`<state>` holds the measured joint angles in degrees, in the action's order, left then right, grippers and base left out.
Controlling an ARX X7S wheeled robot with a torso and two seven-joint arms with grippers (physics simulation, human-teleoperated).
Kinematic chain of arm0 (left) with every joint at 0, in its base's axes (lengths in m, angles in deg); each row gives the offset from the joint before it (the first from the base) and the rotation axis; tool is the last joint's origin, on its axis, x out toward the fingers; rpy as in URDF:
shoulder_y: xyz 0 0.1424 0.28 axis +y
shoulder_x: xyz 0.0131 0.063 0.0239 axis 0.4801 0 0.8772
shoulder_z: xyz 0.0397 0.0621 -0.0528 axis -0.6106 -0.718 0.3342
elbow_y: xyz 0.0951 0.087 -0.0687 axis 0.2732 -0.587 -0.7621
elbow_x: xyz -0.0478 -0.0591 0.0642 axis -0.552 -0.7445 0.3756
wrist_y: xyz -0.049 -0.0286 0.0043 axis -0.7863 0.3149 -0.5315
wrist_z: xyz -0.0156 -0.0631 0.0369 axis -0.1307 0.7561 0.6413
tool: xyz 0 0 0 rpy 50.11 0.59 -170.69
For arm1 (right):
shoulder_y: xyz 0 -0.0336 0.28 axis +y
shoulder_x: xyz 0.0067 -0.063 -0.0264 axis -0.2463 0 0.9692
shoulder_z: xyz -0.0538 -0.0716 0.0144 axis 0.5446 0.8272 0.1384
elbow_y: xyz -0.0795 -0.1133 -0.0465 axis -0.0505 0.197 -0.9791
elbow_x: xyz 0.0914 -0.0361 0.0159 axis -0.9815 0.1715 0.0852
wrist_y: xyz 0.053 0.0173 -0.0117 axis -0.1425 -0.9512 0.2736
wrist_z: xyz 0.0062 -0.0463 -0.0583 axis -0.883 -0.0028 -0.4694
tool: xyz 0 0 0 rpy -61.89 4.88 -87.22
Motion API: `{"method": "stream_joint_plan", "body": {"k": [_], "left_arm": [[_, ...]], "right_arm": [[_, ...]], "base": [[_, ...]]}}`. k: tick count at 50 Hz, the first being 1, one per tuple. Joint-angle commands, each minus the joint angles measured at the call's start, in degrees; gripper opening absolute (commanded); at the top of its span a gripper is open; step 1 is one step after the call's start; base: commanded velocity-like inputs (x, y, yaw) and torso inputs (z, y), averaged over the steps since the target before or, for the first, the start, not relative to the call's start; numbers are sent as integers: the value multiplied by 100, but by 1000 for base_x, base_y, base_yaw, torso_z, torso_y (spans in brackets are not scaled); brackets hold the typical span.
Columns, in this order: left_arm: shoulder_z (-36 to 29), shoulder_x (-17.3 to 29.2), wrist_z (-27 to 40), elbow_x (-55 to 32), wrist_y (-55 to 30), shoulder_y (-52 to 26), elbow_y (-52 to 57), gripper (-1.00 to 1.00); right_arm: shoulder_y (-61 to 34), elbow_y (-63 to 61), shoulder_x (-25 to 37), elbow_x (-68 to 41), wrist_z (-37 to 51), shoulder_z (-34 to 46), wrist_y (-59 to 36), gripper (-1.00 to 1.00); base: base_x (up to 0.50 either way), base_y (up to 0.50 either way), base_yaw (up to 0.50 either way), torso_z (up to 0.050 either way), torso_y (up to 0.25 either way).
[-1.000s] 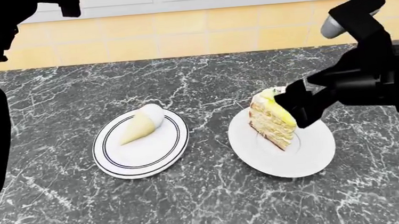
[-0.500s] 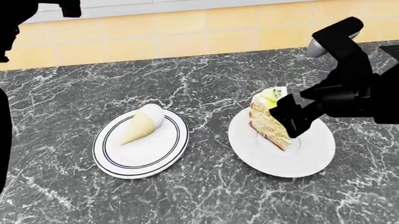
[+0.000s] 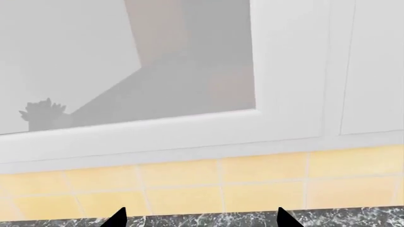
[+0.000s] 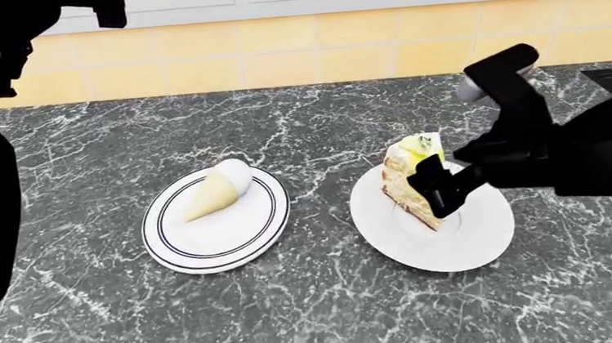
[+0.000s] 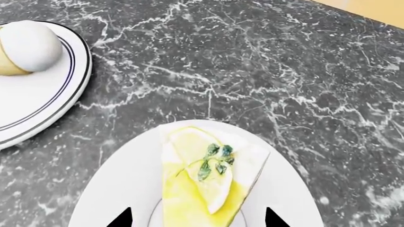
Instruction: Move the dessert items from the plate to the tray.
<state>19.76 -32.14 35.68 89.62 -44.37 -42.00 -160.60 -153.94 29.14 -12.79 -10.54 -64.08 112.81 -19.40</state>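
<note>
Our right gripper [image 4: 439,190] is wide open, a finger on each long side of the cake [image 4: 408,181], which stands on its plate [image 4: 476,244] right of the counter's middle. Our left gripper [image 3: 198,218], raised far away, also looks open.

Yellow-glazed cream-and-tan layered cake wedge [image 4: 411,181] on a plain white plate [image 4: 475,240]; pale cream cone pastry [image 4: 215,188] on a black-ringed white plate [image 4: 197,247]; dark white-veined marble tabletop [image 4: 317,318]; yellow wall tiles [image 4: 274,51].

On the counter there were two plates, one striped-rim plate [image 4: 215,236] and one plain white plate [image 4: 443,243], one cake wedge [image 4: 408,181], and one cone pastry [image 4: 216,188].
</note>
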Motion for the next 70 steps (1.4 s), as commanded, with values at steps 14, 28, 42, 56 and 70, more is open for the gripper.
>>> {"method": "stream_joint_plan", "body": {"k": [14, 28, 42, 56, 70], "left_arm": [[20, -5, 24, 3, 20, 39, 0, 100], [21, -4, 23, 2, 24, 15, 0, 100], [-511, -73, -769, 225, 450, -56, 3, 100], [-803, 603, -3377, -410, -2061, 2022, 4240, 100], [-818, 728, -4028, -987, -3176, 2724, 5120, 100]], "right_arm": [[116, 148, -78, 120, -114, 159, 172, -100], [-99, 251, -83, 380, 333, 66, 348, -100], [-1385, 50, 238, -208, 980, -796, -75, -100], [-1180, -97, 410, -326, 1006, -953, 143, -100], [-1196, 83, 375, -42, 855, -772, 276, -100]], "base": [[0, 0, 0, 0, 0], [0, 0, 0, 0, 0], [0, 0, 0, 0, 0], [0, 0, 0, 0, 0], [0, 0, 0, 0, 0]]}}
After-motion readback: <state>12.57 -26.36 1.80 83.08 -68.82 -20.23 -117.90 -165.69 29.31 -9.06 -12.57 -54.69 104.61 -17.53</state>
